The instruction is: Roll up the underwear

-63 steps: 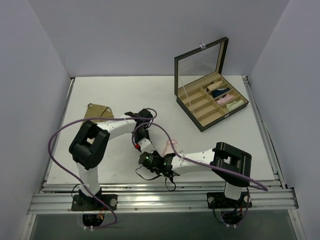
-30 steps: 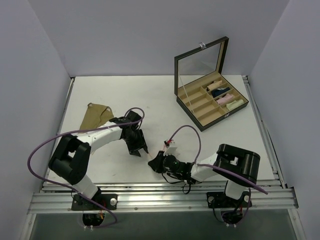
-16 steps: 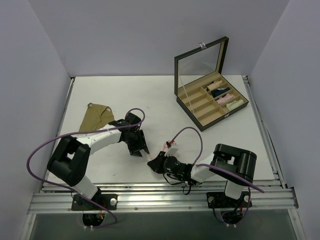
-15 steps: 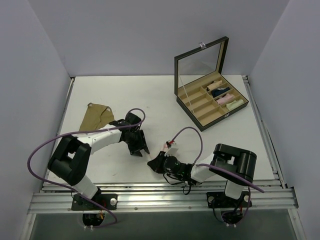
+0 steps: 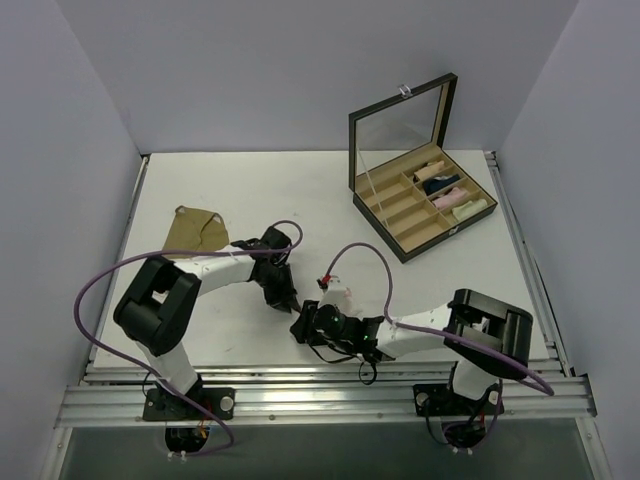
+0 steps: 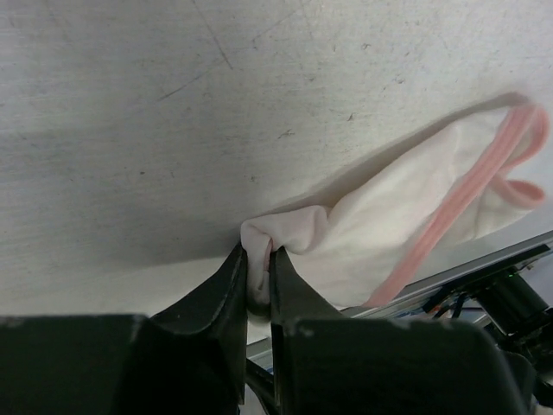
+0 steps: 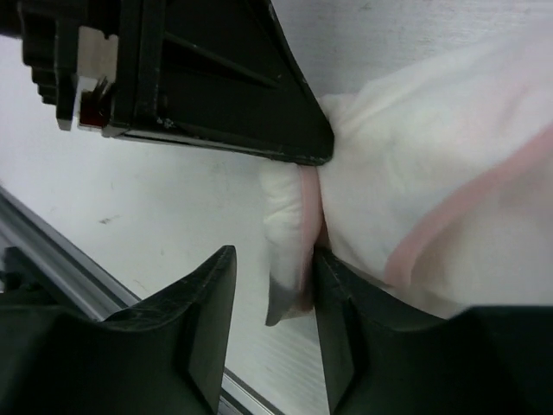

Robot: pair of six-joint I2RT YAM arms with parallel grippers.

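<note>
The white underwear [image 6: 406, 216] with pink edging lies on the table near its front edge. My left gripper [image 6: 257, 256] is shut on a bunched fold at the cloth's edge. My right gripper [image 7: 272, 259] is open, and the cloth's folded end [image 7: 289, 233] hangs between its fingers, touching the right one. In the top view the left gripper [image 5: 287, 298] and right gripper [image 5: 303, 322] meet tip to tip and hide the white underwear. The tan underwear [image 5: 195, 228] lies flat at the back left, away from both grippers.
A dark compartment box [image 5: 425, 235] stands at the back right with its glass lid [image 5: 400, 125] raised. It holds navy, mint and pink rolls. The metal rail [image 5: 320, 395] runs along the table's front edge just in front of the grippers.
My left gripper has closed on the white cloth's fold. My right gripper has opened and shifted a little.
</note>
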